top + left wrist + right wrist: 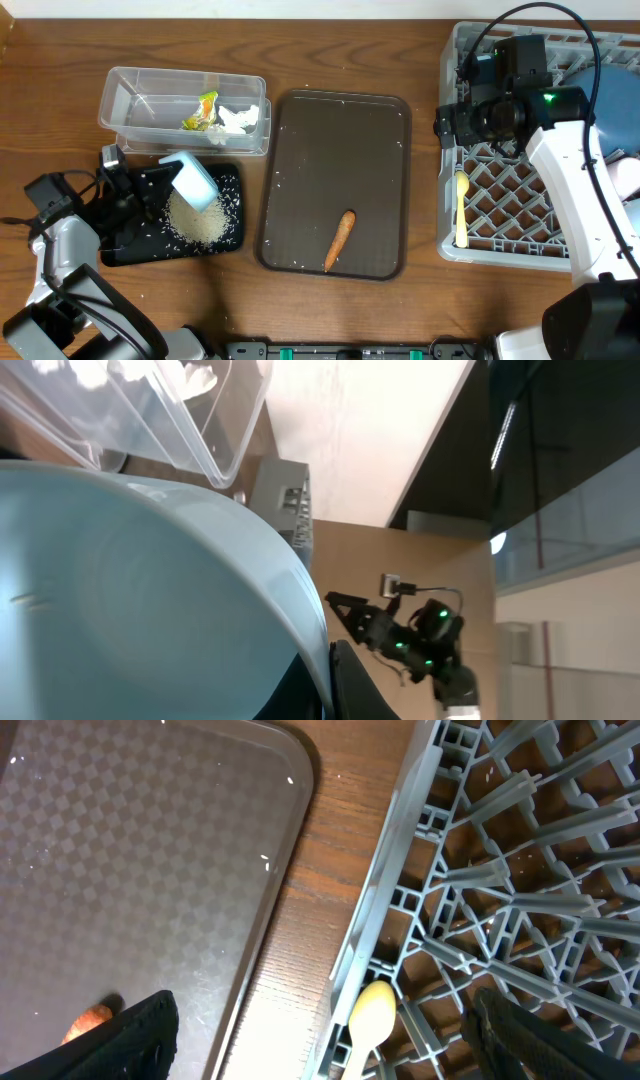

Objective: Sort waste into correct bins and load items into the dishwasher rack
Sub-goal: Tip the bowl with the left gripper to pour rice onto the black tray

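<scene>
Overhead view gives you the whole surface (60,60). Your left gripper (168,185) pinches a small light-blue cup (192,183), held tilted above a flat black rectangular tray (225,243). A mound of loose white rice grains (196,222) lies in that tray, with strays scattered around it. Just behind it, a clear rectangular plastic tub (120,95) holds one yellow-green snack wrapper (203,110) and a wad of crumpled white tissue (238,118). One small orange carrot (340,240) lies on the larger dark brown serving tray (340,130) mid-surface, well apart from both bins.

Right wrist view adds what overhead cannot. Your right gripper (322,1005) is spread wide, its dark fingers (130,1040) at the frame's lower corners. It hovers over the left rim of the large square grey plastic rack (480,870). One pale yellow spoon (372,1010) lies just inside that rim. Only the carrot's tip shows there, beside the left-hand finger.

Left wrist view has its lower left filled by the blurred cup, with the tub's rim above it and your right arm far off.

One large dark-blue plate (610,85) sits at the rack's far side, partly hidden by your right arm. The rack's right side is cut off.

In view: two arms, two bins, one cup, one spoon, one plate, one carrot.
</scene>
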